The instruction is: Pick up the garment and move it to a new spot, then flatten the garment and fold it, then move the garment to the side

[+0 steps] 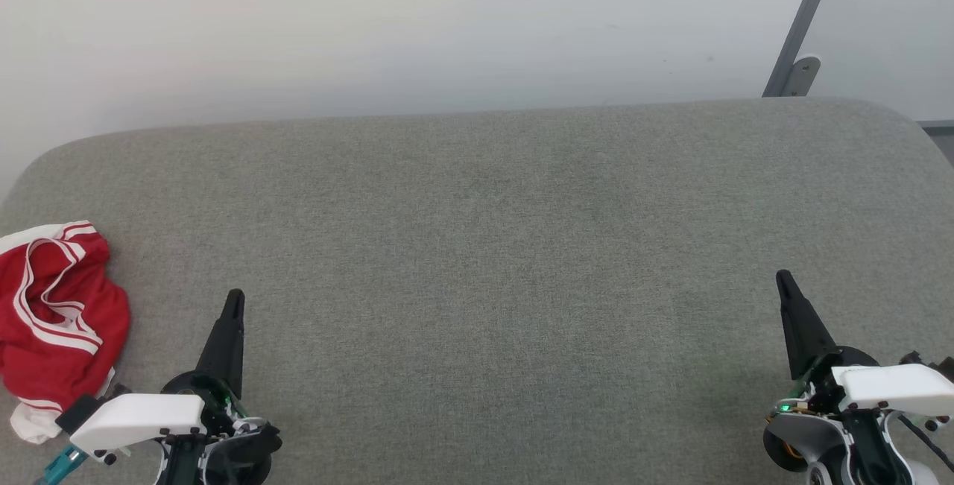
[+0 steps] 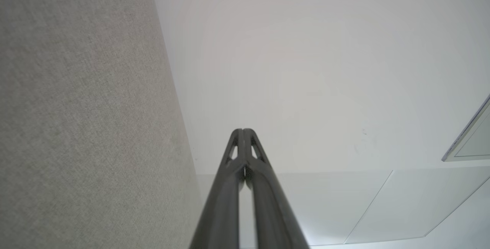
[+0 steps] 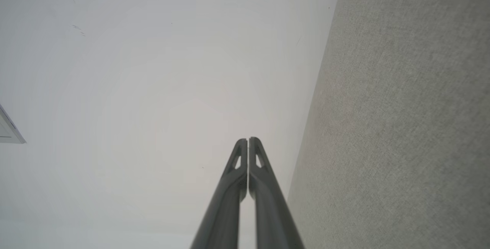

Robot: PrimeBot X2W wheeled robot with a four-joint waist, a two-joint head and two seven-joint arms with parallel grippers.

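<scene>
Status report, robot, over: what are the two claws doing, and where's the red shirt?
Left gripper shut, empty. Right gripper shut, empty. Garment crumpled at the grey surface's left edge, not held. Nothing between it and left gripper.

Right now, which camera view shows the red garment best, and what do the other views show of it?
The head view: the garment lies crumpled at the left edge of the grey cushion. Both wrist views face the wall and cushion instead.

Grey bench [image 1: 477, 246] (prob.) w/ red jersey [image 1: 63, 321]
</scene>
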